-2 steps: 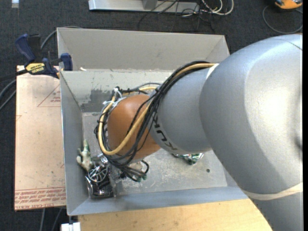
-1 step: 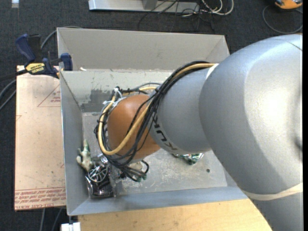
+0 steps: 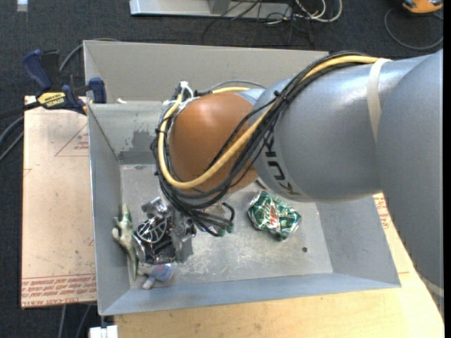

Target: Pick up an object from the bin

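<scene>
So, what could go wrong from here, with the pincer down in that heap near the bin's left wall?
1. The pincer sits low in a tangled heap; it may lift several things at once, or none.
2. The left wall is close, so the pincer may scrape it.
3. The arm's cables hang just above the heap and might snag.
The green can lies apart and seems safe.
</scene>
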